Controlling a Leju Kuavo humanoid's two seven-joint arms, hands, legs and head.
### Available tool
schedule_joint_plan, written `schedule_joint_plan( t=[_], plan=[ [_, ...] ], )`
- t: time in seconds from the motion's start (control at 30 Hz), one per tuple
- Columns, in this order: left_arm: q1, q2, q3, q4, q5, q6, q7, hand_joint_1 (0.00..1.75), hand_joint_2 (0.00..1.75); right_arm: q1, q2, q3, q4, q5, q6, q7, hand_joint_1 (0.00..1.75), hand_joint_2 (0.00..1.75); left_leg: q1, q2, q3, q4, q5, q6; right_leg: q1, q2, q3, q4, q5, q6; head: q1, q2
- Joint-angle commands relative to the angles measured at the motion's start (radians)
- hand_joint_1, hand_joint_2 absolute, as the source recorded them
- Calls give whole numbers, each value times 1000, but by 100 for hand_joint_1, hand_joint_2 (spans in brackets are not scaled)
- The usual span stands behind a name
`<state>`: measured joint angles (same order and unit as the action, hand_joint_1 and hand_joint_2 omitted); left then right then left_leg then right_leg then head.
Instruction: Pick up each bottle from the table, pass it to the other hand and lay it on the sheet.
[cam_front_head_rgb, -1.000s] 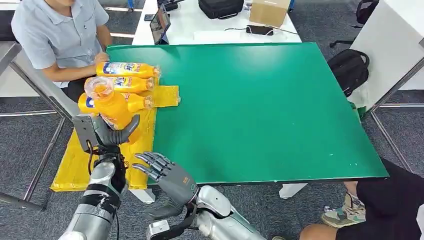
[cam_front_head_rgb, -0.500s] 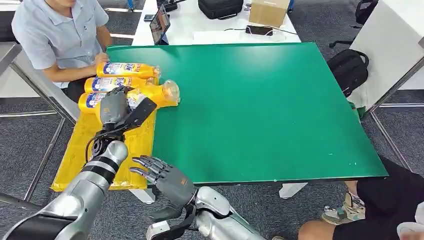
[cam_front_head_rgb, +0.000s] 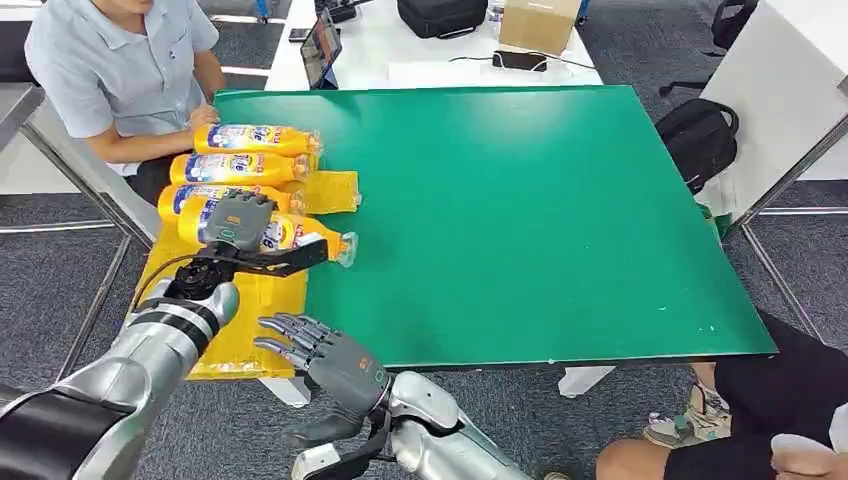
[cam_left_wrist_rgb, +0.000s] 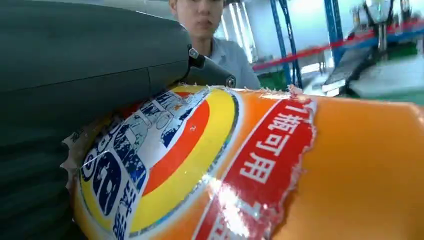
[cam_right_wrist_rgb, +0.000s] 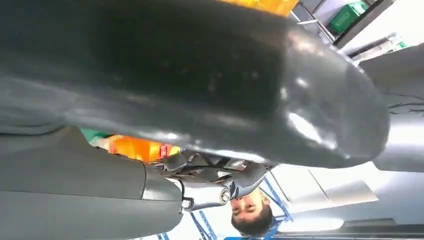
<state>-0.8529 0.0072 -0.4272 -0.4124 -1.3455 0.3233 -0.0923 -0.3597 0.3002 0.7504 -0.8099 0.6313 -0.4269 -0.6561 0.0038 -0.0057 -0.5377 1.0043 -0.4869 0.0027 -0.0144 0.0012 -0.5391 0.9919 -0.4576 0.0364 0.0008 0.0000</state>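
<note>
Orange bottle (cam_front_head_rgb: 270, 232) lies on its side across the right edge of the yellow sheet (cam_front_head_rgb: 180, 300), cap end poking out over the green table (cam_front_head_rgb: 520, 220). Left hand (cam_front_head_rgb: 240, 228) sits on top of it, palm down, fingers wrapped over the body, black wrist-camera bracket stretched out along the near side toward the cap. Left forearm comes in low from the lower left, angled up toward the bottle. In the left wrist view the label (cam_left_wrist_rgb: 190, 165) sits right against the grey thumb (cam_left_wrist_rgb: 90, 60), so the grip is on.

Three more bottles lie side by side on the sheet beyond the held one: nearest (cam_front_head_rgb: 190, 196), middle (cam_front_head_rgb: 235, 167), farthest (cam_front_head_rgb: 255, 138). Caps all point toward the table centre. The held bottle lies just beside the nearest one; can't tell if they touch.

Right hand (cam_front_head_rgb: 320, 355) hovers below the table's near edge, palm roughly down, fingers spread and slightly curled, holding nothing. Well apart from the bottle.

Person in a grey shirt (cam_front_head_rgb: 115, 65) sits at the far left corner, hand by the farthest bottle.
</note>
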Motion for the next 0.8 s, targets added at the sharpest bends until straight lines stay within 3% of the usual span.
schedule_joint_plan(
  t=[0.03, 0.63, 0.73, 0.8],
  plan=[
    [-115, 24, -32, 115, 25, -191, -31, 175, 175, -4, -20, -21, -26, -16, 21, -33, 0, 0, 2, 0, -3, 2, 0, -1, 2, -1, -2, 1, 1, -1, 0, 0],
    [-46, -25, 76, 138, 151, -267, -33, 175, 175, -21, -20, -2, -13, -47, 28, -42, 0, 0, 1, -1, -1, 1, 1, 0, 1, -1, 0, 0, 1, -1, 0, 0],
    [-37, -27, 77, 141, 152, -264, -29, 171, 175, -19, -20, -2, -11, -48, 29, -42, 0, 0, 1, 0, -1, 0, 0, 0, 1, 0, 0, -1, 1, -1, 0, 0],
    [-31, -29, 83, 149, 159, -285, -28, 152, 175, -20, -19, -4, 1, -53, 28, -42, 0, 0, 1, 0, -1, 1, 0, 0, 1, -1, 0, 0, 1, -1, 0, 0]
  ],
)
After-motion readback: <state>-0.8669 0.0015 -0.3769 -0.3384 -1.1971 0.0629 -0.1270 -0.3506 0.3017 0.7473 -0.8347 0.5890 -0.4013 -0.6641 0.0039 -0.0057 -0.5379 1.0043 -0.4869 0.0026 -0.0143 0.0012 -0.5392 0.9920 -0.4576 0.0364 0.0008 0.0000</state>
